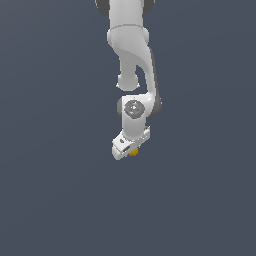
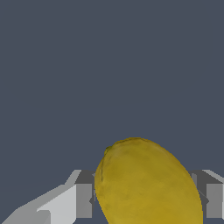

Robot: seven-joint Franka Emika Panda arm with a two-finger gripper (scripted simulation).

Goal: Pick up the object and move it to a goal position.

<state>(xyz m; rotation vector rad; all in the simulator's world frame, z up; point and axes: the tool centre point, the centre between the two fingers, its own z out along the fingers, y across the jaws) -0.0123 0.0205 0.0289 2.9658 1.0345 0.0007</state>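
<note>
The white Franka arm point(image 1: 134, 60) reaches down from the top of the exterior view over a flat, dark slate-grey ground point(image 1: 50, 200), its wrist bent so that the gripper point(image 1: 131, 148) is tilted, pointing down and toward the exterior view's right. A small mustard-yellow lemon point(image 1: 133, 152) peeks out at the underside of the gripper, mostly covered by the white hand body, so only a sliver of yellow shows there. In the wrist view the lemon point(image 2: 148, 183) fills the space between the two fingers: a grey finger pad point(image 2: 84, 200) lies against one flank of the fruit and the other pad point(image 2: 213, 200) sits at its opposite flank, so the jaws are closed partway onto the lemon and gripping it. The fruit's skin looks lumpy, with a faint greenish mark near its upper end. Whether the lemon touches the ground cannot be told from either view
</note>
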